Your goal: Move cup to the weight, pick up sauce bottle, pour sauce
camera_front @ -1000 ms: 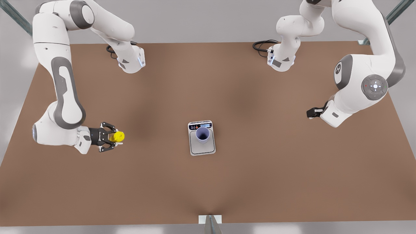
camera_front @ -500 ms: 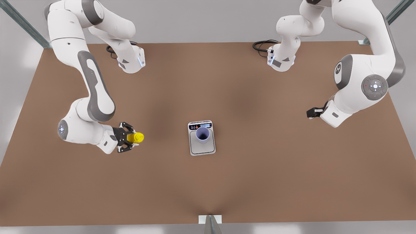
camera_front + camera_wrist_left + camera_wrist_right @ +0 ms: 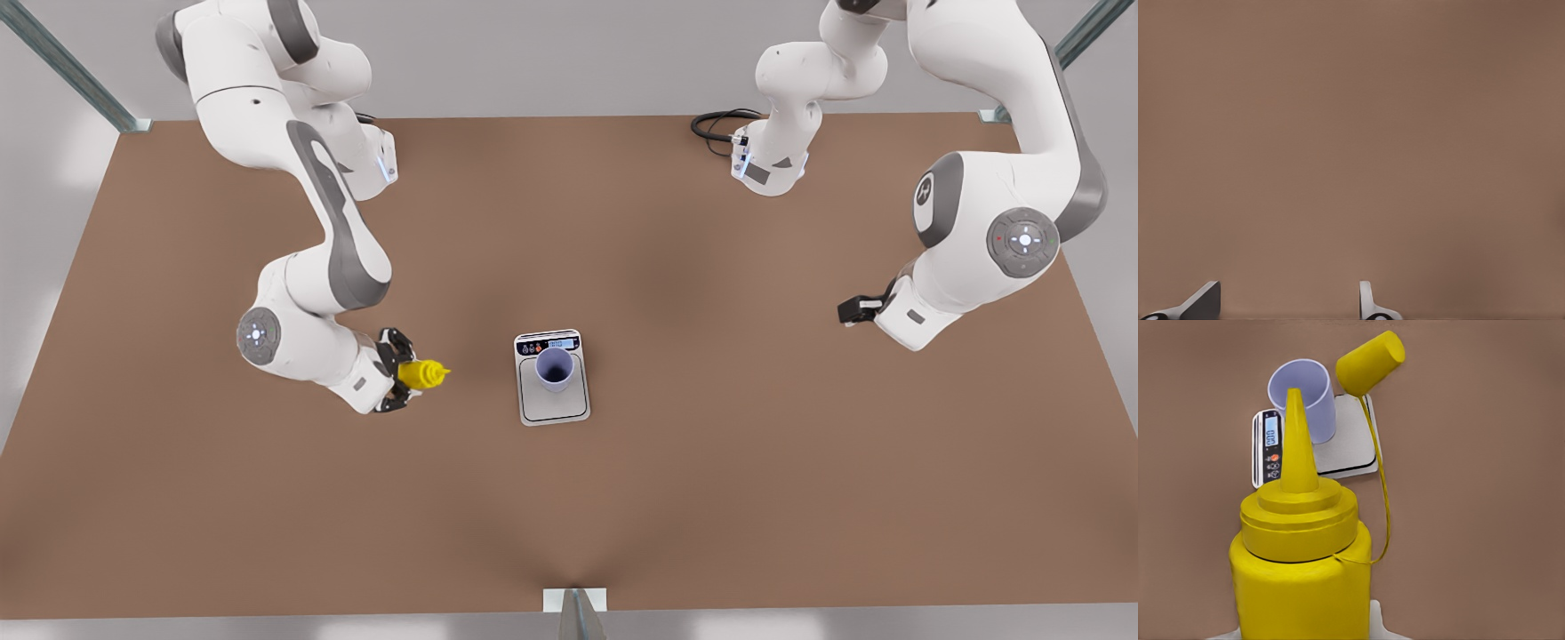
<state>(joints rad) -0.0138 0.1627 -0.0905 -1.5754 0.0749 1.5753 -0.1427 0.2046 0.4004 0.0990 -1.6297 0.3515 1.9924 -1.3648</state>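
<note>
Because the cup (image 3: 554, 369) already stands upright on the weight (image 3: 553, 378), near the display end of its plate, the placing step looks done and the work now lies with the sauce bottle (image 3: 423, 374). The right gripper (image 3: 402, 383), at the front view's left, is clamped on the bottle's yellow body and holds it tipped toward the weight, nozzle leading, well short of the cup. In the right wrist view the nozzle lines up with the cup's rim (image 3: 1302, 399), which suits a carry toward a pour. A loose yellow cap (image 3: 1370, 363) dangles on a thin tether.

The left gripper (image 3: 859, 308) waits at the front view's right; its fingers (image 3: 1201, 303) stand apart above bare table (image 3: 1351, 133).

Only the bottle's upper part shows; the grip point is hidden, and the display digits are unreadable.
</note>
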